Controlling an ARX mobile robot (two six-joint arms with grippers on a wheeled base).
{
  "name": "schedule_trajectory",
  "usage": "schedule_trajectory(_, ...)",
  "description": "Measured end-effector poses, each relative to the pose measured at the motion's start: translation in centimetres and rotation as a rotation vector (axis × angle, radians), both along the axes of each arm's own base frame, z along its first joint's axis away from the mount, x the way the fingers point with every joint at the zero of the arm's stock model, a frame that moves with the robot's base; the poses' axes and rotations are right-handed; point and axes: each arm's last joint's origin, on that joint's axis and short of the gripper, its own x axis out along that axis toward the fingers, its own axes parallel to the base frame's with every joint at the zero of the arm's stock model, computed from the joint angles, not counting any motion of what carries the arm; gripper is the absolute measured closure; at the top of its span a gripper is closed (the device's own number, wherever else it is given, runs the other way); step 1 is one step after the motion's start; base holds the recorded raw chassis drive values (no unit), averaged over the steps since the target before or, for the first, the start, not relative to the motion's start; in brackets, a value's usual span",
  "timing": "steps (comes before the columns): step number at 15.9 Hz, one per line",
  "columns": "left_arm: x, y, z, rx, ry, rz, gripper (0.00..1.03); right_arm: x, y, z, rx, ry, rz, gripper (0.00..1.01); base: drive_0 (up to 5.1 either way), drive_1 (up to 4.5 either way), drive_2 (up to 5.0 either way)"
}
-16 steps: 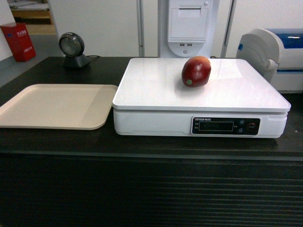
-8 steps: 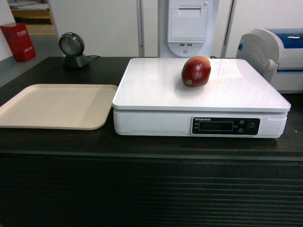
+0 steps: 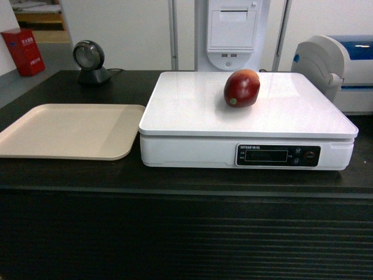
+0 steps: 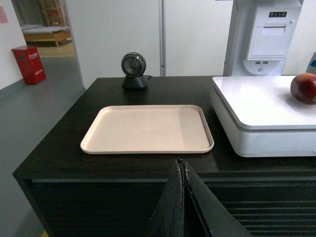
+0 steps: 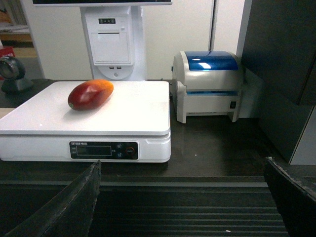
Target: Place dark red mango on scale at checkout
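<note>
The dark red mango (image 3: 241, 88) lies on the white platform of the scale (image 3: 192, 111), near its back middle; nothing holds it. It also shows in the right wrist view as the mango (image 5: 90, 94) on the scale (image 5: 128, 113), and at the right edge of the left wrist view as the mango (image 4: 304, 88). The scale stands on the black checkout (image 3: 175, 233) with its ribbed front. My left gripper (image 4: 181, 165) is shut and empty, in front of the counter below the tray. My right gripper (image 5: 182, 170) is open, wide apart, low before the counter. Neither gripper shows in the head view.
A beige tray (image 3: 67, 129) lies left of the scale. A round black scanner (image 3: 89, 60) stands at the back left. A receipt printer column (image 3: 232, 32) rises behind the scale, and a white and blue label printer (image 5: 208, 84) sits to its right.
</note>
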Motion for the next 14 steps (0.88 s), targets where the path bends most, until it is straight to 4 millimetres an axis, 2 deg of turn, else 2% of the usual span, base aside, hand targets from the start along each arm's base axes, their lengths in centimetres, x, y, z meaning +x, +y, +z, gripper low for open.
schedule_trajectory(1, 0.0, 0.0, 0.0, -0.001, 0.0, 0.0, 1.01, 0.0, 0.0, 0.0, 0.0, 0.0, 0.0, 0.03, 0.0, 0.0, 0.0)
schedule_trajectory(2, 0.0, 0.0, 0.0, -0.002, 0.0, 0.0, 0.92, 0.0, 0.0, 0.0, 0.0, 0.0, 0.0, 0.03, 0.0, 0.0, 0.0)
schedule_trajectory(3, 0.0, 0.0, 0.0, -0.002, 0.0, 0.0, 0.76, 0.0, 0.0, 0.0, 0.0, 0.0, 0.0, 0.03, 0.0, 0.0, 0.0)
schedule_trajectory(9, 0.0, 0.0, 0.0, -0.002, 0.0, 0.0, 0.09, 0.0, 0.0, 0.0, 0.0, 0.0, 0.0, 0.03, 0.0, 0.0, 0.0)
schedule_trajectory(10, 0.0, 0.0, 0.0, -0.002, 0.0, 0.0, 0.04, 0.0, 0.0, 0.0, 0.0, 0.0, 0.0, 0.03, 0.0, 0.0, 0.0)
schedule_trajectory(14, 0.0, 0.0, 0.0, -0.002, 0.0, 0.0, 0.05, 0.0, 0.0, 0.0, 0.0, 0.0, 0.0, 0.03, 0.0, 0.0, 0.0)
